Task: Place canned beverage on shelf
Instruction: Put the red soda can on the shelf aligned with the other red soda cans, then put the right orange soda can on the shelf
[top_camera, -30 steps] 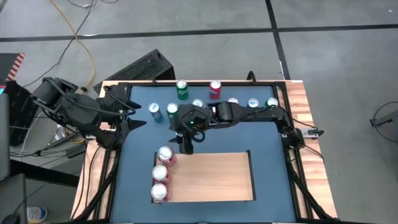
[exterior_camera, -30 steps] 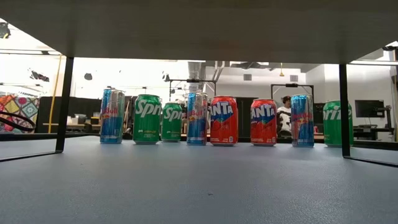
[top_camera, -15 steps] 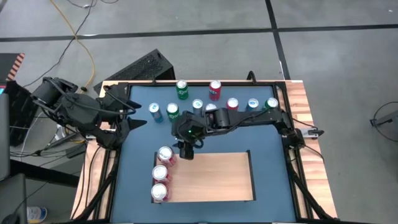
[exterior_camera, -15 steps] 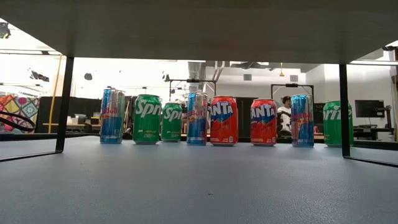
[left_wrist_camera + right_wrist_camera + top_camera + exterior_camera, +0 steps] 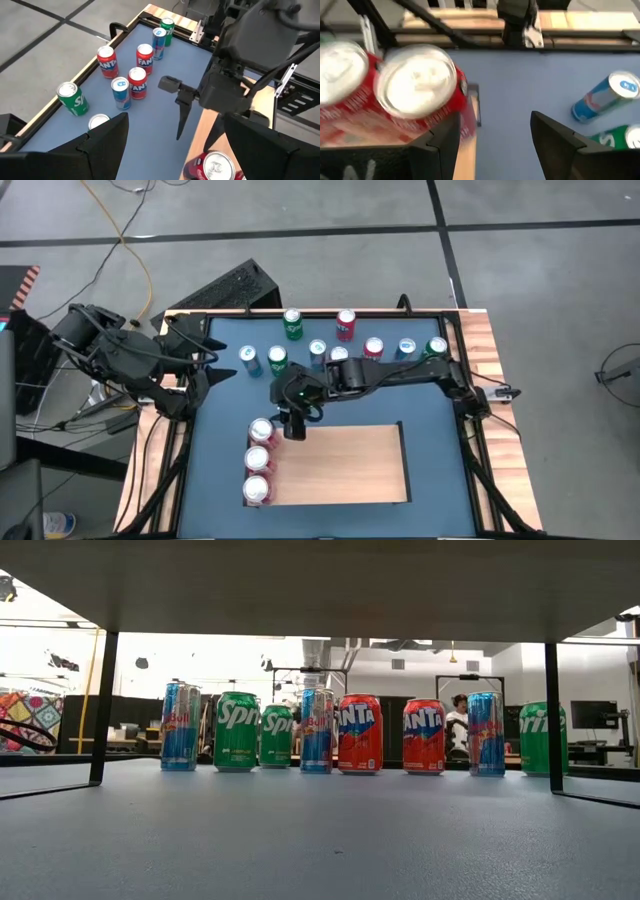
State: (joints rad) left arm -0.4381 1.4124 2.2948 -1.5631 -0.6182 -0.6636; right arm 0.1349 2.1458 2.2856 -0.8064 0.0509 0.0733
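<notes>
The shelf is a pale wooden board on the blue table. Three red cans stand along its left edge, the farthest at the far left corner. My right gripper hangs open just right of that can with only table and board edge between its fingers. In the right wrist view one finger stands close beside the can. My left gripper waits open over the table's far left, holding nothing.
Several loose cans, green, red and blue, stand on the far part of the table and show in a row in the low view. The shelf's middle and right are bare. A wooden frame with black rails borders the table.
My right gripper has sunk a little, closer to the far red can on the shelf. Its fingers have stayed open. That can has shifted slightly left and nearer; the other cans have kept their places.
</notes>
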